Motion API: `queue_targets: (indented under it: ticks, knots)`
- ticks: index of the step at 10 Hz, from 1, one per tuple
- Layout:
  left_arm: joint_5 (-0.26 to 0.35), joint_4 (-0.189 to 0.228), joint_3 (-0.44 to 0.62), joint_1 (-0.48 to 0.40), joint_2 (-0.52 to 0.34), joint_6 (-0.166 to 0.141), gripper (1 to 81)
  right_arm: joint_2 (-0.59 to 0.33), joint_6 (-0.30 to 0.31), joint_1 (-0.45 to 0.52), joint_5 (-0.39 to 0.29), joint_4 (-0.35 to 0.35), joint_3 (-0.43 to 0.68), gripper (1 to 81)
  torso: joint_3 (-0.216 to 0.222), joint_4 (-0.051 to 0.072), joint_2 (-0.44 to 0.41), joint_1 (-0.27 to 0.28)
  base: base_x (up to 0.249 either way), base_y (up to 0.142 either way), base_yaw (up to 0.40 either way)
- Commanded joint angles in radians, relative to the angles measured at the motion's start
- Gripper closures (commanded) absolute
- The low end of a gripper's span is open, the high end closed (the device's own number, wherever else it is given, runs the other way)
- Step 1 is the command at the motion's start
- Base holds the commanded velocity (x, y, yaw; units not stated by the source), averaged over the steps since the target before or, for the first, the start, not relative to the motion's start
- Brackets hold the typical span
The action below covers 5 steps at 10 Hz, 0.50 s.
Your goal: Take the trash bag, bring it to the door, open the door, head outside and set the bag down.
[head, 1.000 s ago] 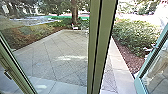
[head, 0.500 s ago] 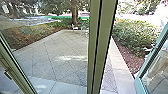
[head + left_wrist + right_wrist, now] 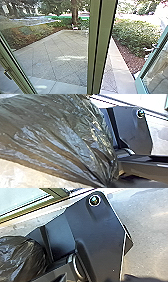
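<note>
From my station, starting at the left edge of the head view, I've got a slanting green frame (image 3: 18,75) with a handle (image 3: 7,74) on it, lower left. Through the glass beside it lies the paved yard (image 3: 50,52), its slabs laid on the diagonal, a patch of sunlight across the middle. A planting bed (image 3: 25,33) borders it at upper left, and a tree trunk (image 3: 75,15) stands at top centre. Just right of centre, a thick green post (image 3: 92,45) runs the full height of the frame. Past it, through a gap, I see a pale paved strip (image 3: 120,65), then reddish mulch (image 3: 128,58) and a leafy shrub (image 3: 136,35). At the right edge a blue-green door leaf (image 3: 146,68) leans across, a blurred pale shape showing in its glass.

On my left wrist view the trash bag (image 3: 57,139) is up close: dark, shiny plastic, its folds drawn together into a narrow gather. I can't tell whether the left gripper's jaws are apart, together or clamped on it. My right wrist view also catches a rounded, crinkled part of the bag, plus a framed glass pane (image 3: 20,203) and sunlit grey ground (image 3: 145,228). How the right gripper's jaws stand, I can't tell either.
</note>
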Motion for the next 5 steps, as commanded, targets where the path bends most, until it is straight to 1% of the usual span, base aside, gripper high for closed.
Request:
queue_targets:
  ticks: [1,5]
  knots:
    - [0.061,0.007,0.0,-0.034,0.003,0.013,81.1,0.003,-0.004,0.031,-0.046,-0.035,0.003,1.0,0.0,0.0,0.0,0.0,0.0,0.0,0.0]
    - [0.061,0.007,0.0,-0.036,0.006,0.018,81.1,0.039,-0.004,0.025,-0.056,-0.038,-0.023,1.0,0.0,0.0,0.0,0.0,0.0,0.0,0.0]
